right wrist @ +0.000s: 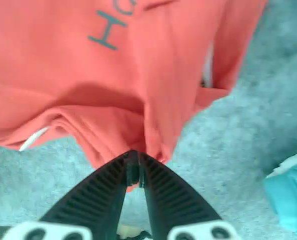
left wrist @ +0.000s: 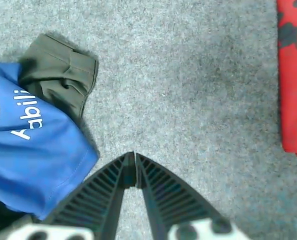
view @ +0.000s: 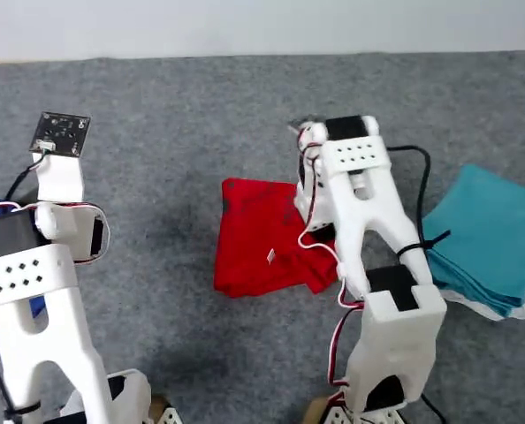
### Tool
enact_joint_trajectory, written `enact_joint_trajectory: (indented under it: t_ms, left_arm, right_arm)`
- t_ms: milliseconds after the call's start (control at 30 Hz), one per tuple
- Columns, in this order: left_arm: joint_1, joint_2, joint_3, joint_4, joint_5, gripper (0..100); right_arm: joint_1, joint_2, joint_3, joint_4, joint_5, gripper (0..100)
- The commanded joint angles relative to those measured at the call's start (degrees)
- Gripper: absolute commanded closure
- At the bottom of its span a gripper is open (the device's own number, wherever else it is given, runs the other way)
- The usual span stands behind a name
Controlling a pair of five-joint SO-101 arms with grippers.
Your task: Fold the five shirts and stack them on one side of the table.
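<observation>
Left gripper (left wrist: 135, 159), jaws pressed together on nothing, hangs beside a crumpled blue shirt (left wrist: 28, 160). In the middle, the red shirt (view: 258, 238) lies folded, roughly square, with no clear long axis. The right gripper (right wrist: 133, 156) pinches its edge. A folded teal shirt (view: 488, 234) sits skewed at far right.

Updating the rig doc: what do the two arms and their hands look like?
Left arm and right arm: white plastic shells, black servo blocks at the joints, rows of small holes. Thin red, white and black wires run along them; a thicker black cable loops by the right arm. Left hand and right hand: two black ribbed fingers tapering to a point, white base.
</observation>
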Motion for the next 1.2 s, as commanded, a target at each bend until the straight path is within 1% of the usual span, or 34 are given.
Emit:
enact_joint_trajectory:
  t_ms: [0,100,200,333,433,500,667,800,933,1100,1167]
  left_arm:
    - [-0.09,-1.58,-0.13,-1.93,-0.35,100]
    - [-0.09,-1.58,-0.13,-2.64,-0.26,100]
    - [-0.26,-1.58,-0.13,-2.46,-0.35,100]
    - [-0.44,-1.58,-0.13,-2.37,-0.44,100]
    - [-0.44,-1.58,-0.13,-2.37,-0.44,100]
    - [-0.44,-1.58,-0.13,-2.37,-0.44,100]
    - [-0.44,-1.58,-0.13,-2.37,-0.44,100]
    - [-0.18,-1.58,-0.13,-2.37,-0.44,100]
    - [-0.18,-1.58,-0.13,-2.55,-0.44,100]
    - [-0.09,-1.58,-0.13,-2.64,-0.26,100]
    - [-0.09,-1.58,-0.13,-2.64,-0.26,100]
  right_arm:
    - [-1.36,-3.03,-7.03,-2.95,0.79,98.5]
    - [-5.14,-1.19,-8.00,-8.31,0.79,98.7]
    - [-8.75,1.89,-8.00,-9.54,0.79,98.7]
    - [-9.45,7.25,-8.00,-9.45,0.79,98.7]
    - [-5.58,10.15,-8.09,-10.33,1.23,98.7]
    - [-1.63,11.38,-8.09,-12.18,1.41,98.8]
    - [7.52,12.09,-8.09,-18.33,9.58,98.8]
    - [10.51,11.74,-8.70,-21.14,12.31,98.8]
    - [8.57,11.65,-14.59,-13.41,12.31,98.8]
    - [3.03,11.65,-22.51,-0.04,12.04,98.8]
    - [0.48,11.74,-24.00,2.68,10.29,98.8]
